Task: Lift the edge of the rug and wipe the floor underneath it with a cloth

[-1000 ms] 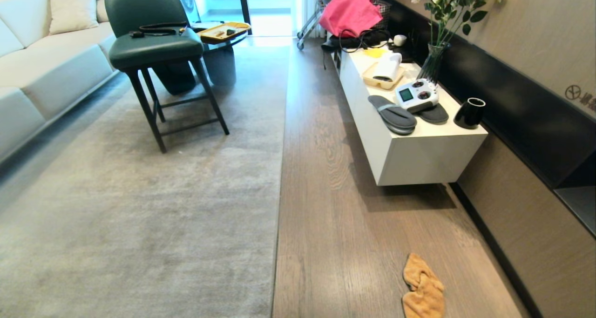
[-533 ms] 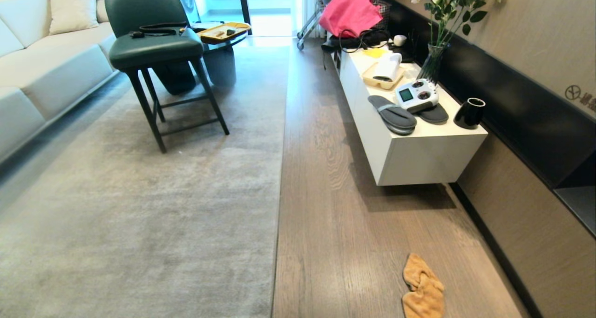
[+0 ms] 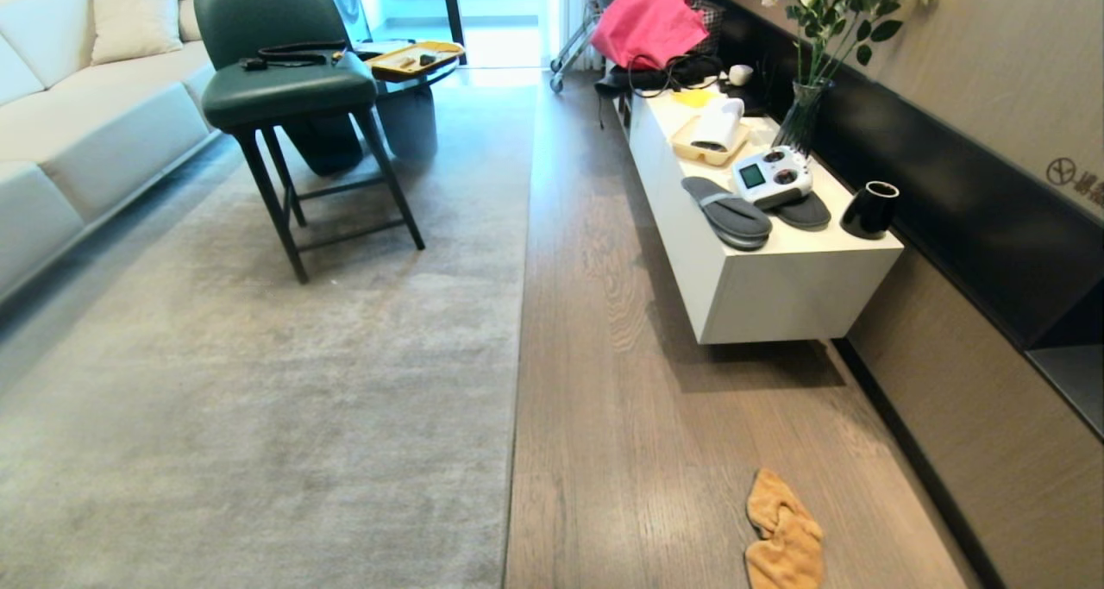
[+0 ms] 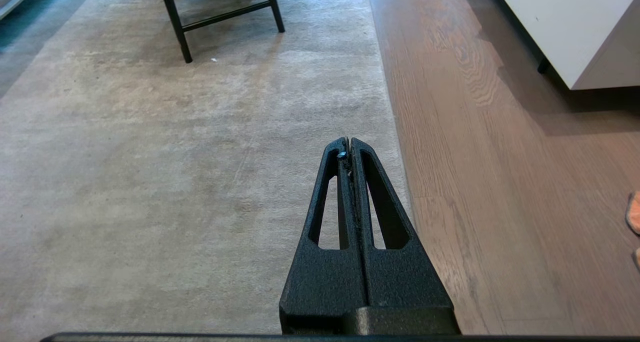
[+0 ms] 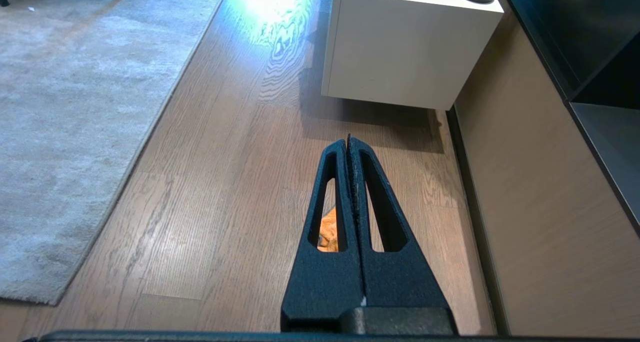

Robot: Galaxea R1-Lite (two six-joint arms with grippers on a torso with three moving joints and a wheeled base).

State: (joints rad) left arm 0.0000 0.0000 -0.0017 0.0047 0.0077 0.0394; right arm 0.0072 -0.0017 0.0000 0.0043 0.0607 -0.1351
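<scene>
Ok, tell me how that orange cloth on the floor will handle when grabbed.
The cloth lies crumpled in soft folds on the floor, so it will probably droop limp once lifted. Its fuzzy surface should grip well, not slip. It looks light, so a push would likely bunch it rather than slide it.

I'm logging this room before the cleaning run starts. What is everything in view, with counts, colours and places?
rug: 1, pale grey, left half of the floor; the rug edge lies flat
floor: brown wood planks, right of the rug
cloth: 1, orange-yellow, crumpled on the floor near the wall
chair: 1, dark green, on the rug
sofa: 1, cream, far left
cabinet: 1, white, along the right wall
slippers: 2, grey, on the cabinet
controller: 1, white, on the slippers
cup: 1, black, on the cabinet
vase of flowers: 1, white blooms, on the cabinet
bag: 1, pink, far end
left gripper: black, shut, above the rug
right gripper: black, shut, above the floor
</scene>
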